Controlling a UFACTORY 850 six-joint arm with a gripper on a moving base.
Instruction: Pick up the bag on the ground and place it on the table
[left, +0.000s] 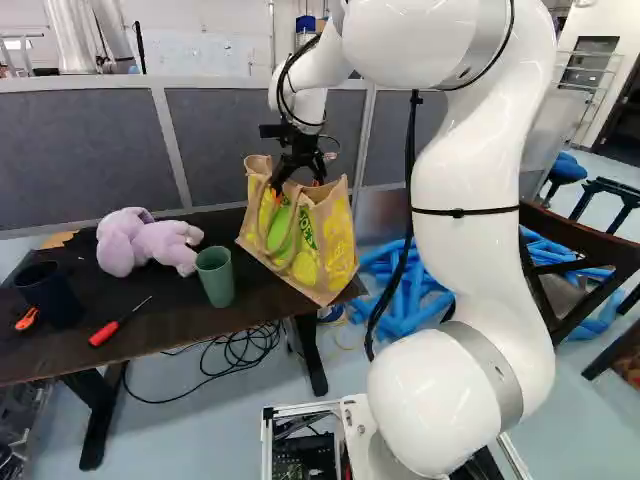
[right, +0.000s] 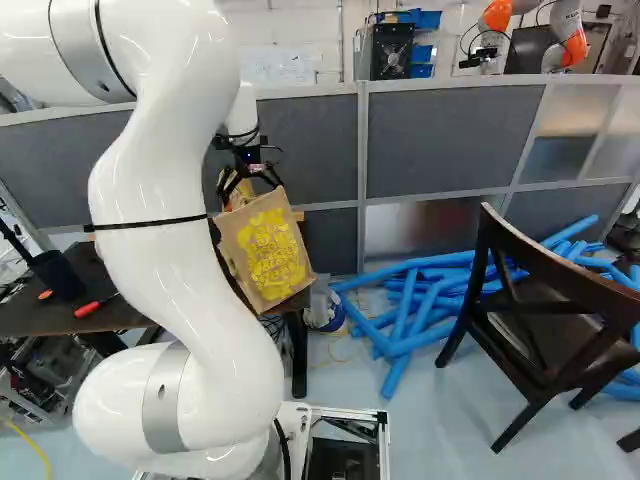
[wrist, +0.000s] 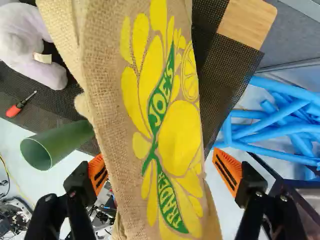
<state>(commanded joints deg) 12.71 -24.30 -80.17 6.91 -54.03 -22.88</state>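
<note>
The gripper (left: 298, 183) is above the bag (left: 305, 235) in the left base view, its fingers spread. The bag sits at the right end of the dark table (left: 165, 325), by the near corner — mouth up, one broad side facing the base. That side bears yellow and green shapes with green lettering; its long axis slants from the table's back edge toward the near corner. Also on the table are a plush toy (left: 150, 242), a green cup (left: 215, 276), a red screwdriver (left: 118, 322) and, toward the left end, a dark mug (left: 50, 295). A grey partition (left: 120, 150) stands behind, and cables (left: 240, 355) lie on the pale floor (left: 190, 420).

In the right base view the bag's narrower side shows, slanting, with yellow print. Blue tubes (right: 400, 310) lie heaped on the floor beyond the table's end, near a dark wooden chair (right: 540, 320). Another robot (right: 575, 45) shows behind the partition.

In the wrist view the fingers are wide apart, the bag between them — a gap shows beside one orange pad (wrist: 227, 170); whether the other touches, I cannot tell. The bag's long axis runs away from the gripper, its green lettering along it. A pale wooden board (wrist: 247, 22) lies on the table beside the bag's far part.
</note>
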